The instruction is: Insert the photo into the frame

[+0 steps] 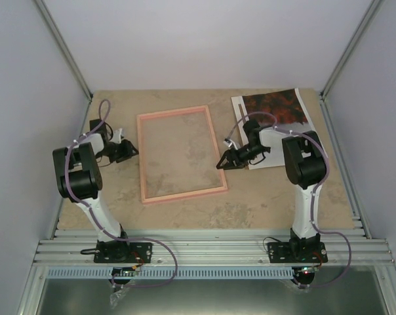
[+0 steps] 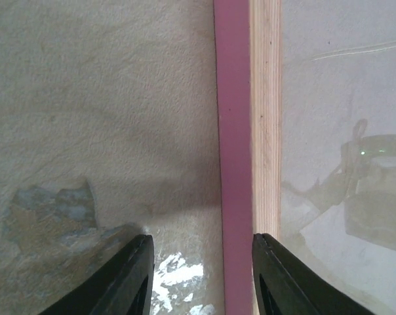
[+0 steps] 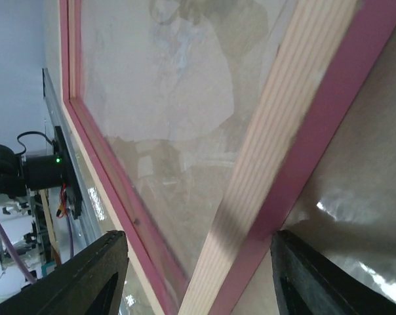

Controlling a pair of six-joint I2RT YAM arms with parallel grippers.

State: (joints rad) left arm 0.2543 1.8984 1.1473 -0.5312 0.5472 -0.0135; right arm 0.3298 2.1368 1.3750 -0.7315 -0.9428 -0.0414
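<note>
The pink frame (image 1: 179,154) lies flat in the middle of the table, with a glass pane inside it. The photo (image 1: 271,121) lies picture up at the back right, its lower part hidden by my right arm. My left gripper (image 1: 131,150) is open just outside the frame's left rail (image 2: 235,131); one finger sits over that rail. My right gripper (image 1: 223,162) is open at the frame's near right corner, and its jaws straddle the right rail (image 3: 296,138). Neither gripper holds anything.
Grey walls enclose the table on three sides. An aluminium rail (image 1: 204,249) carrying both arm bases runs along the near edge. The beige mottled tabletop (image 1: 250,197) surrounds the frame.
</note>
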